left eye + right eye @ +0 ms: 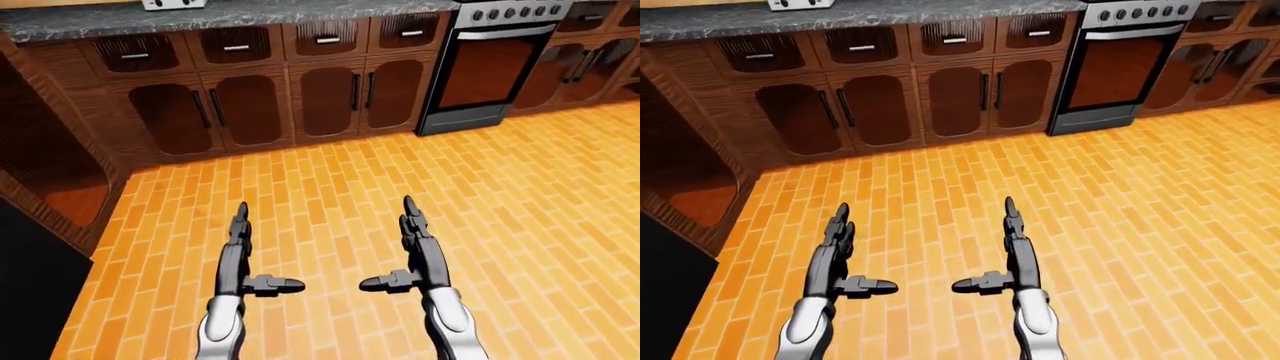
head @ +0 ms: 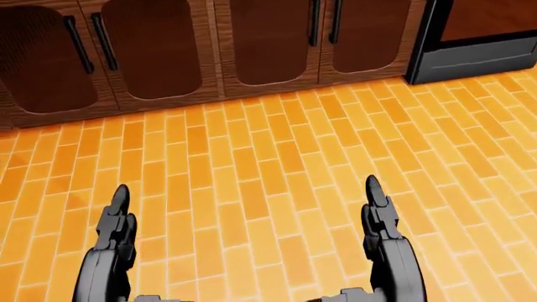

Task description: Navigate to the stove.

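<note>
The stove stands at the upper right of the left-eye view, a steel oven with a dark glass door and a row of knobs on top. Its lower corner shows at the top right of the head view. My left hand and right hand are held out low over the orange brick floor, fingers straight and thumbs turned inward, both open and empty. The stove is far ahead and to the right of both hands.
Dark wood cabinets with a grey stone counter run along the top of the eye views, left of the stove; more cabinets stand right of it. A cabinet run and a black block line the left edge.
</note>
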Motion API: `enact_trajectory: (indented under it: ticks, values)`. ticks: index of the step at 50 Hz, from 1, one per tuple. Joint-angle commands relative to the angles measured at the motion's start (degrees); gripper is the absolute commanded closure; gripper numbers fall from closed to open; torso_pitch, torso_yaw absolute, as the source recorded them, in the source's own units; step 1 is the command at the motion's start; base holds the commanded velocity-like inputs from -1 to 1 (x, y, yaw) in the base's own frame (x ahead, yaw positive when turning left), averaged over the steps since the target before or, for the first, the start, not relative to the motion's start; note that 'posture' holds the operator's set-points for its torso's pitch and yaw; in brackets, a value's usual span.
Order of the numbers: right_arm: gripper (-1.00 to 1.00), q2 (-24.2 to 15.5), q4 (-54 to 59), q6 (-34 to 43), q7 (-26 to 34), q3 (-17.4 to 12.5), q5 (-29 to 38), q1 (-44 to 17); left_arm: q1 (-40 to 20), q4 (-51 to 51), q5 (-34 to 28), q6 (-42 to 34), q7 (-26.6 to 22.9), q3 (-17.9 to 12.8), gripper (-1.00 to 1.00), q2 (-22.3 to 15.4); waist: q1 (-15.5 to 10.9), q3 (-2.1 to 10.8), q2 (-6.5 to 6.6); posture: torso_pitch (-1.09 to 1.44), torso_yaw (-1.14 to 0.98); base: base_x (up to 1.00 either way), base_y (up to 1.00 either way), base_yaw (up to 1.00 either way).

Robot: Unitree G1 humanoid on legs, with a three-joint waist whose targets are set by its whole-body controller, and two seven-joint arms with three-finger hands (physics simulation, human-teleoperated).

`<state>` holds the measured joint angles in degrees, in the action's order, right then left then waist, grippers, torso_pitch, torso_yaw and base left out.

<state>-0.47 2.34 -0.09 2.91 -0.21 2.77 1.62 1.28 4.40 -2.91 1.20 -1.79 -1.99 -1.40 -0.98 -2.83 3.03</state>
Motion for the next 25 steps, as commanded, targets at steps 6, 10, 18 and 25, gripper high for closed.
enact_trajectory:
  ticks: [6,10,18,25]
  values:
    - [-1.00,-0.26,-2.62,-1.19,-0.14,-0.09,0.07,-0.45,-0.76,-2.08,0.08,1.33,-0.01,0.12,-1.00,0.08,-0.28,2.09,0.44,0.00,0.00,0.03,-0.65,0.00]
    - [-1.00,-0.25,-2.37,-1.44,-0.12,-0.09,0.07,-0.47,-0.76,-2.08,0.08,1.33,-0.03,0.12,-1.00,0.08,-0.32,1.57,-3.94,0.00,0.00,0.03,-0.66,0.00]
    - [-1.00,-0.27,-2.39,-1.40,-0.13,-0.06,0.18,-0.48,-0.76,-2.08,0.09,1.32,-0.03,0.12,-1.00,0.08,0.83,1.12,-3.14,0.00,0.00,0.03,-0.65,0.00]
    - [-1.00,-0.34,-1.77,-1.71,-0.05,-0.21,0.10,-0.75,-0.65,-1.88,-0.40,1.63,0.01,0.33,-1.00,0.11,0.18,1.27,2.44,0.00,0.00,0.03,-0.66,0.00]
